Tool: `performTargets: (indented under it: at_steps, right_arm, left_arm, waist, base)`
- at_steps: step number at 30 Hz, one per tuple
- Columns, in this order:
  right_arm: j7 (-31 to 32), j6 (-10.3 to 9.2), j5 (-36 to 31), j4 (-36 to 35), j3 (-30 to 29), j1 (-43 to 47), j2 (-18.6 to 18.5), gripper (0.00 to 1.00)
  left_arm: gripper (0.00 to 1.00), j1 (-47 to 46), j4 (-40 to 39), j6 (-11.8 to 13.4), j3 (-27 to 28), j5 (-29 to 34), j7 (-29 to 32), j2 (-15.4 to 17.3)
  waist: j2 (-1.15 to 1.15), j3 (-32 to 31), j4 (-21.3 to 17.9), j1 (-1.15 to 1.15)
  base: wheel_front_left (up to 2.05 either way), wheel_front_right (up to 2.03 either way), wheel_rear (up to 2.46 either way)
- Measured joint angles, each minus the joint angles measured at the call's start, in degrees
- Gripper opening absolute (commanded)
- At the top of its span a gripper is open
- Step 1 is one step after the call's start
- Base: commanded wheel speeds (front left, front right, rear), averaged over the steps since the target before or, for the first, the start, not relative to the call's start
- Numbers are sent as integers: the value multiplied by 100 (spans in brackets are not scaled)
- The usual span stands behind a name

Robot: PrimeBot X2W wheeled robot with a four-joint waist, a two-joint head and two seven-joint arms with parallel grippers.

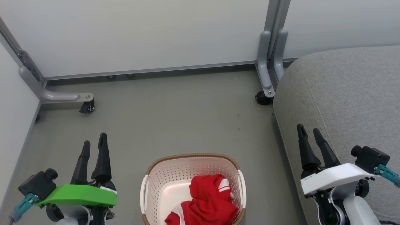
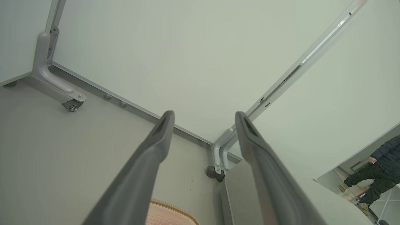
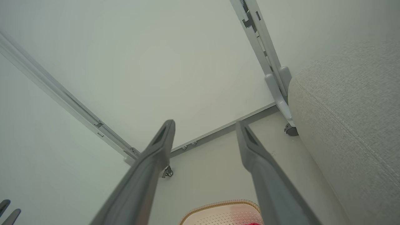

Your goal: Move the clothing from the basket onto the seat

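I see grey-green floor [image 1: 175,115] with a few dark specks [image 1: 238,117] right of centre. A pale back panel [image 1: 140,34] is straight ahead and meets a side panel [image 1: 12,103] in the corner at my left. Another pale panel [image 1: 340,22] is at far right. A grey rail [image 1: 156,70] runs along the back panel's bottom, with two small studs [image 1: 120,76] under it. In the left corner a curved grey foot [image 1: 59,96] lies on the floor, with a black caster [image 1: 87,107] at its tip. At the panel joint, two grey legs [image 1: 269,62] stand side by side, with a black caster [image 1: 262,98] at their base. In the left wrist view I see a person [image 2: 375,170] in a dark jacket and dark trousers, legs apart, past the panel edge at far right.
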Motion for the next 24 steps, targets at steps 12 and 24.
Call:
performTargets:
  at_steps: [12, 24]
  right_arm:
    - [-190, 1, -881, 151, 87, 36, 10, 100]
    - [-354, 1, -1570, 374, 134, 42, 48, 100]
  left_arm:
    - [100, 81, 158, -3, -85, 799, -193, 18]
    - [100, 126, 394, -8, -92, 1532, -349, 18]
  waist:
    - [0, -10, -5, 0]
    - [0, -36, -15, 0]
  base:
    - [0, 0, 0]
    - [0, 0, 0]
